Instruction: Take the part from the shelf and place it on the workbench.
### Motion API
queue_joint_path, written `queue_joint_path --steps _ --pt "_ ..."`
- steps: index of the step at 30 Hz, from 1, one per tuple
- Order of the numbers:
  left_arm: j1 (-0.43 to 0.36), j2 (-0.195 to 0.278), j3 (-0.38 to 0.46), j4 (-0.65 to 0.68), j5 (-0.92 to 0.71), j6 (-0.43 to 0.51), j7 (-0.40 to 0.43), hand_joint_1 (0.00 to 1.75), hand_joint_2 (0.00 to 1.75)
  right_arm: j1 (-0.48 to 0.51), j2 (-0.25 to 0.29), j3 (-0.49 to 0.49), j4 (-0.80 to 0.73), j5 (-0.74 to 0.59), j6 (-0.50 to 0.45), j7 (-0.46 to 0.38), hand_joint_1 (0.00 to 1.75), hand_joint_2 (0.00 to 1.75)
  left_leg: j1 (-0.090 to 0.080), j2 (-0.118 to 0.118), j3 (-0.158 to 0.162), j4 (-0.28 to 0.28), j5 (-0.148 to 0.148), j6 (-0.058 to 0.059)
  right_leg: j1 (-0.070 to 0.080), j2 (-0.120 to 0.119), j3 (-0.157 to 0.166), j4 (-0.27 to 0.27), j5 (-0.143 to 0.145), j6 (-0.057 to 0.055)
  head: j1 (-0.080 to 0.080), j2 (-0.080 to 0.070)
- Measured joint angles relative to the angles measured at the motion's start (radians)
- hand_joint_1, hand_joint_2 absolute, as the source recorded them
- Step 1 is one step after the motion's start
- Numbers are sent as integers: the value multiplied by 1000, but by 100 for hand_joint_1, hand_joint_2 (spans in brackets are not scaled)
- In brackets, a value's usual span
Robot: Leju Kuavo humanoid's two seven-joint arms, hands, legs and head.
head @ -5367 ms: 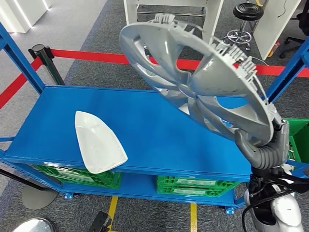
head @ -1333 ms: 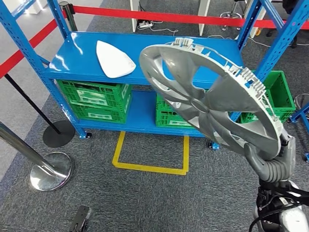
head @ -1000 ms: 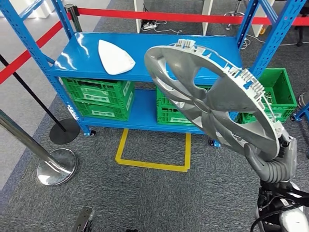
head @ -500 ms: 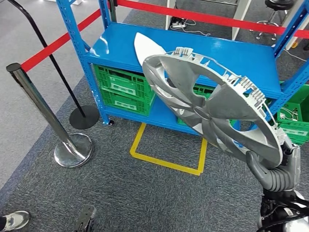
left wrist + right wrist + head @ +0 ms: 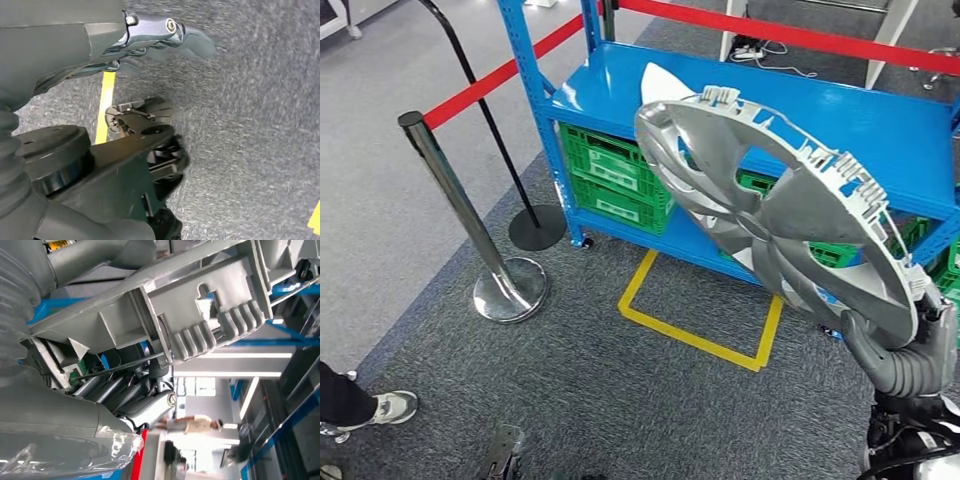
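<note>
right hand: closed around the lower rim of the wheel cover, holding it up in the air at the robot's right side.
wheel cover: a big silver disc, tilted. from the hand it goes up and toward the left, so its far edge is in front of the blue shelf but not touching it. in the right wrist view its ribbed clips lie just over the fingers.
left hand: hangs over the grey carpet and holds nothing; fingers look stretched out and close together.
nearer hand: the right one, it already carries the part.
shelf: a white part lies on its top board, behind the disc; green crates below.
counter: i cannot see it, so i cannot tell which way it lies from the hand.
floor: a yellow square, a chrome post, a person's shoe.
judgement: the part is off the shelf and placing is not yet done.
</note>
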Motion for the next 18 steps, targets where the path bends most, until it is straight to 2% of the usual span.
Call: queue_joint_path --steps 1,2,4,5,6,8,9,11,12,13,14,15,16,17,18 --pt "1 0 0 0 2 2 -1 0 175 3 0 -4 -4 0 2 -3 175 175 0 2 11 -12 15 1 1 -12 -1 0 0 0 0 0" --pt "2 0 1 0 3 5 -2 0 175 5 0 -9 -8 0 5 -7 175 175 -1 9 40 -58 42 4 1 -22 0 0 0 1 0 0" --pt "1 0 1 0 3 14 -3 0 175 5 0 -21 -19 0 10 -15 175 175 -7 51 115 -189 92 14 6 -42 0 2 0 5 -1 0" --pt "-2 -1 1 0 2 17 -4 0 175 5 0 -28 -25 -1 13 -20 175 175 -11 70 140 -236 103 21 10 -51 -1 4 -1 9 0 0" --pt "-3 -1 1 0 0 19 -4 0 175 4 0 -35 -31 -2 15 -24 175 175 -15 82 150 -262 106 27 13 -60 -2 5 -1 14 1 0" --pt "-2 -4 1 0 -4 20 -4 0 175 3 0 -44 -37 -4 21 -27 175 175 -18 68 146 -270 108 41 14 -80 -2 4 -1 24 2 0" --pt "1 -5 1 0 -6 19 -5 0 175 2 0 -47 -39 -4 24 -27 175 175 -17 58 144 -273 110 48 13 -76 -3 7 -6 30 3 0" --pt "4 -9 1 0 -8 16 -4 0 175 3 -1 -52 -42 -4 29 -27 175 175 -12 36 143 -277 117 60 10 -36 -26 64 -47 39 7 0" --pt "5 -11 1 0 -10 13 -4 0 175 4 -1 -54 -43 -3 32 -27 175 175 -11 25 141 -277 119 63 8 -7 -52 122 -80 42 10 0" --pt "5 -12 1 0 -12 10 -3 0 175 5 -1 -55 -43 -1 35 -25 175 175 -11 14 140 -277 121 66 8 11 -81 190 -113 43 12 0" --pt "5 -13 1 0 -13 7 -2 0 175 7 -1 -55 -42 2 37 -23 175 175 -12 3 138 -277 122 67 8 19 -108 249 -134 43 12 0" --pt "6 -13 1 0 -14 6 0 0 175 8 -1 -54 -42 6 39 -21 175 175 -12 -10 137 -276 123 68 9 23 -122 279 -138 43 12 0" --pt "7 -13 2 0 -14 5 1 0 175 10 -1 -52 -41 8 41 -19 175 175 -12 -22 136 -276 125 67 8 24 -119 271 -123 43 12 0" --pt "8 -13 2 0 -14 4 2 0 175 11 -1 -51 -41 10 41 -18 175 175 -12 -36 136 -276 127 66 7 27 -97 225 -92 42 12 0" --pt "8 -13 2 0 -14 4 3 0 175 11 -1 -50 -41 11 41 -17 175 175 -11 -49 135 -274 128 64 5 39 -64 157 -57 42 12 0"
